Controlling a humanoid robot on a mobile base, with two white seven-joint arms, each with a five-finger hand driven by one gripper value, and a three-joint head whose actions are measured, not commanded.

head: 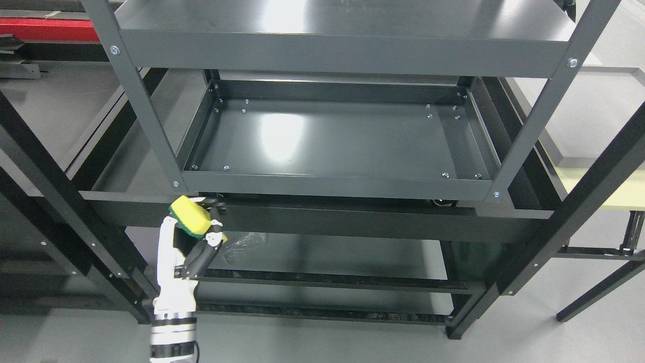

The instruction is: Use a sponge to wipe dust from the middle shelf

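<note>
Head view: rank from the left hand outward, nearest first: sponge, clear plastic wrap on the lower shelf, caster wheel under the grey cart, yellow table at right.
1. sponge, gripped in the left hand.
2. clear plastic wrap, just right of the hand.
3. caster wheel, under the cart's right front.
4. yellow table, far right edge.

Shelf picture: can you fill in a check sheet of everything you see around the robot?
Surface: the middle shelf is a dark grey metal tray, shiny and bare, with small bolts along its edges.
Job's things: a yellow and green sponge is held below the front left corner of the shelf, not touching its top.
Clutter: a crumpled clear plastic wrapper lies on the lower shelf.
Hands: the left hand grips the sponge; right hand not in view.
Cables: a black cable along the left arm.
Surroundings: a top shelf above, black racks either side, a pale table on the right, grey floor.
</note>
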